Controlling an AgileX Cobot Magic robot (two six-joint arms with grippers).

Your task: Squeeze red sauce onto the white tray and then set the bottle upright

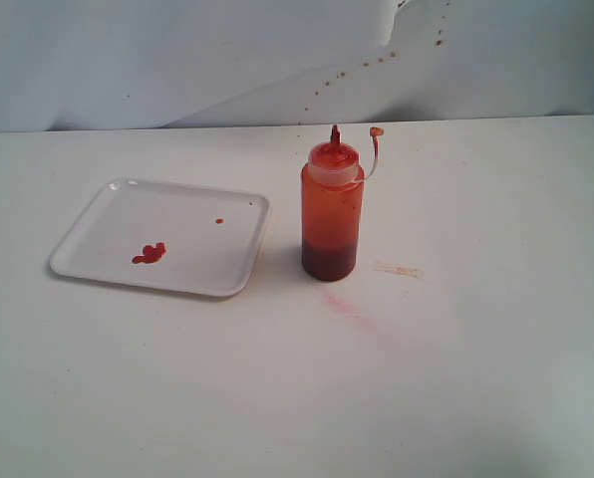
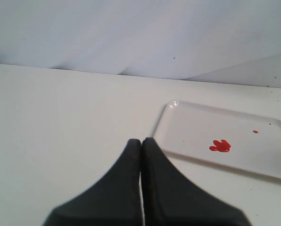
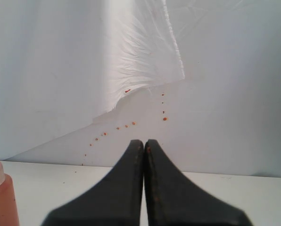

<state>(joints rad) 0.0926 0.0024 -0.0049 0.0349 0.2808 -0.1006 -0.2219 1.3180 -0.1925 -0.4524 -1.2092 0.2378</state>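
bottle (image 1: 332, 214) upright on tabletop (image 1: 277, 398), just beside white tray (image 1: 98, 214), to its right in the exterior view, not touching. translucent orange-red cylinder, red pointed nozzle (image 1: 335, 134), small cap (image 1: 377, 130) hanging off a thin tether. dark red fill in the bottom part only. tray is flat smooth white plastic with rounded corners and a low raised rim. red sauce (image 1: 149, 254) sits on it as one glossy lobed blob, plus a tiny round drop (image 1: 218, 221) nearer the bottle side. left pincer (image 2: 141, 141): matte black tapered jaws pressed together, empty, over bare tabletop near the tray's corner. right pincer (image 3: 144, 142): same, jaws together, empty, facing creased white backdrop (image 3: 60, 70) flecked with red specks (image 3: 165, 118). faint pink smear (image 1: 347, 304) on tabletop in front of bottle.
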